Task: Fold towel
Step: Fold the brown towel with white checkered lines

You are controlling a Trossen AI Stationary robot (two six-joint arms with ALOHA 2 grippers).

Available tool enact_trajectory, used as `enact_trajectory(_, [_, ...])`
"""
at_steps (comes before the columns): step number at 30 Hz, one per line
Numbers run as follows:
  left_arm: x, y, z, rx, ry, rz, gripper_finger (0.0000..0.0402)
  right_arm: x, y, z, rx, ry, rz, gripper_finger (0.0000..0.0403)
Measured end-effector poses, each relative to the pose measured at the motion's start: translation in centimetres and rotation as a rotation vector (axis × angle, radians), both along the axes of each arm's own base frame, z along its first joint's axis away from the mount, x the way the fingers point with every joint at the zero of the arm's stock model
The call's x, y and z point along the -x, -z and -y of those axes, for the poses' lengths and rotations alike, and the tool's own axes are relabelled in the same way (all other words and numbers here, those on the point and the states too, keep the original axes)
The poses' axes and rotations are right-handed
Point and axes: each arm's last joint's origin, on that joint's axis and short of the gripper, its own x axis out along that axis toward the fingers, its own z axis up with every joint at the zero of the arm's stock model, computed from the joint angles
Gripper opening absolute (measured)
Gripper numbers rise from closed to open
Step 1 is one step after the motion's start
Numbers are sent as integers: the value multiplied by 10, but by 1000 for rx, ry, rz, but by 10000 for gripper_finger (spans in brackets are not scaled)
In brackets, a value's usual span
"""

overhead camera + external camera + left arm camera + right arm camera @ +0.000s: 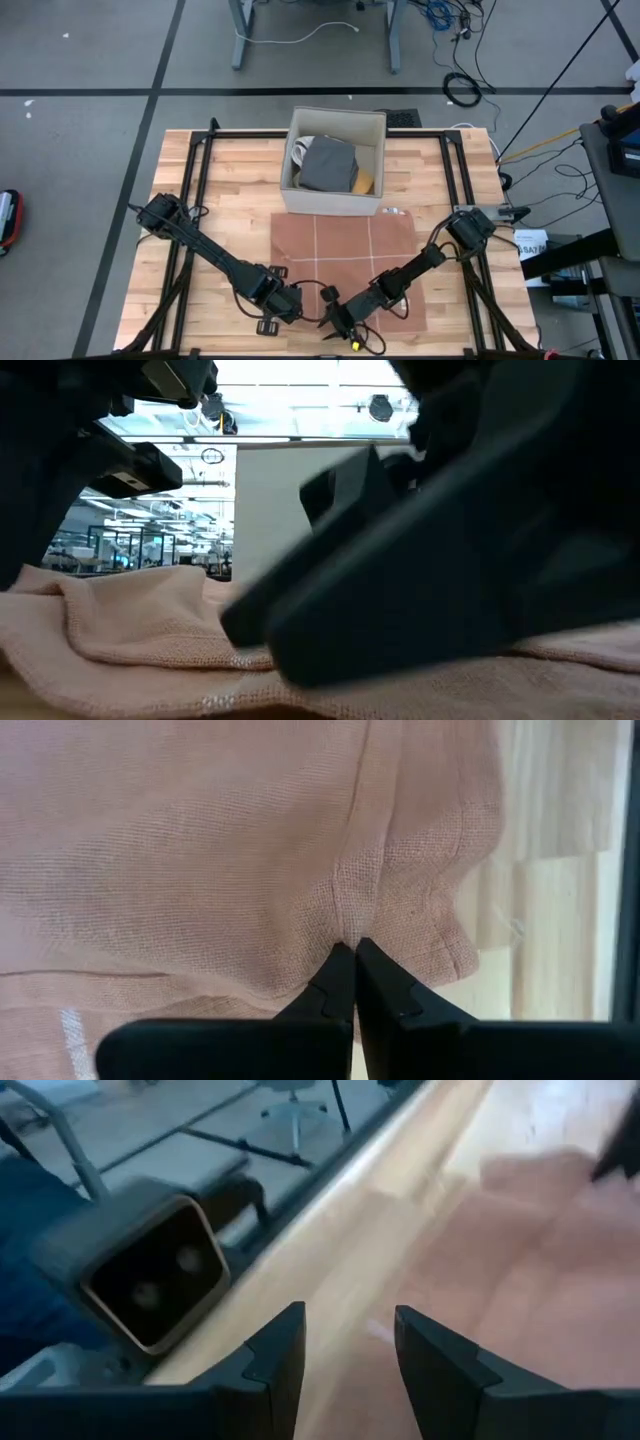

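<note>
A pinkish-brown towel with thin white lines lies spread on the wooden table, in front of a box. My left gripper is at the towel's near left corner, pointing steeply down, shut on the cloth. My right gripper stands open low at the towel's near edge; in the right wrist view its fingers are apart with table, towel and floor beyond them. In the low view the towel is bunched up at the left. My left gripper pinches a raised ridge of the towel between its two fingertips, just inside the hemmed edge near the corner. The fingers come from above, pointing steeply down. The cloth puckers into a fold at the tips; the rest lies on the table.
A white open box with a grey cloth inside stands just behind the towel. The low camera sits at the table's near edge, close to my right gripper. Black frame rails run along both sides. Bare wood lies left of the towel.
</note>
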Motion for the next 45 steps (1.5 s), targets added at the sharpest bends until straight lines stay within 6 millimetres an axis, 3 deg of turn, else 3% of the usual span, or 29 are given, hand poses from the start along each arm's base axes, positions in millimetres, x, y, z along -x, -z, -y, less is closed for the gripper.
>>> enact_trajectory(9, [-1,0,-1,4,15,0,0,-6,6,16,42,37,-54,130])
enact_trajectory(19, [-2,0,-3,20,22,-10,0,-7,8,19,70,13,-56,7])
enact_trajectory(36, [-6,-3,-11,100,13,-56,0,-2,11,17,35,-33,-167,4])
enact_trajectory(45, [-3,-32,-19,124,-5,32,0,-1,12,17,32,-42,-180,3])
